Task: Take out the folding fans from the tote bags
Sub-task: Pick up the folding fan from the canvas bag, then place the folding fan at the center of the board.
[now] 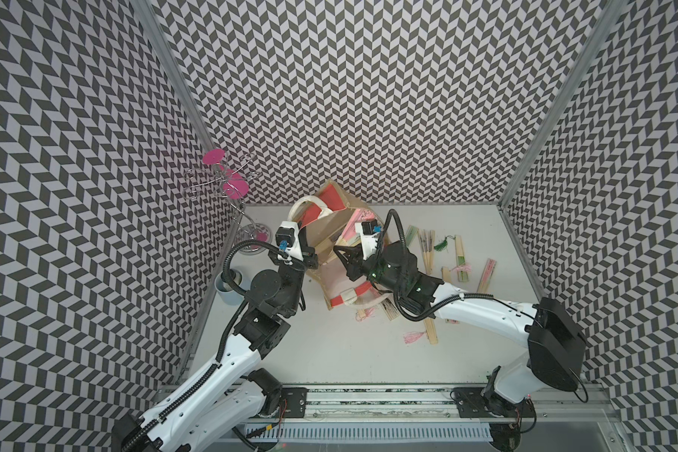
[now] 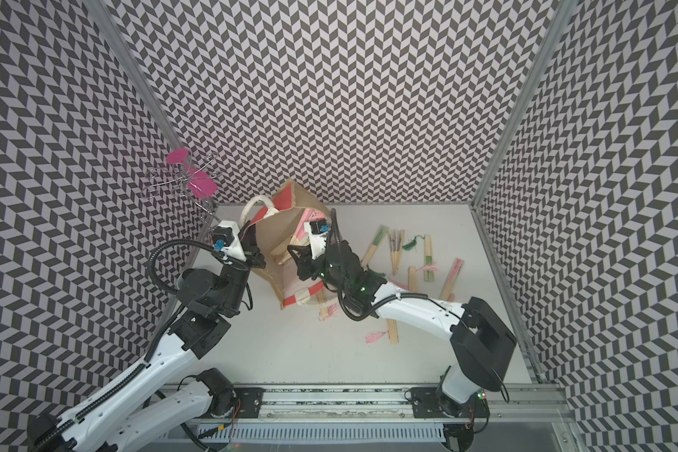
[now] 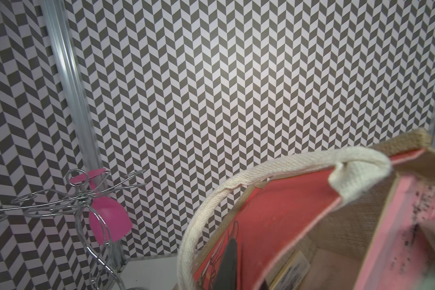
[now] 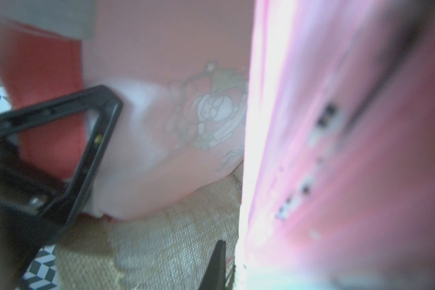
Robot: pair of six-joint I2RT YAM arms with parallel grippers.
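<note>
In both top views the tote bag sits tipped at the centre of the frame on the white table, its open mouth facing the camera. The left gripper is at the bag's left rim with its claw pressed together on the wall. In the left wrist view the cream handle arches over the red inner panel, and one dark finger lies against that panel. The right gripper reaches into the mouth from the right, just beside a pink folding fan that sticks out of the bag; whether its claw pinches anything cannot be told. More folding fans lie scattered right of the bag, some with pink or green tassels, and a few poke out from under its lower edge. A sewn label inside the bag carries print too small to read. A Santa-like printed figure on the pale panel has script beneath it, blurred beyond reading
</note>
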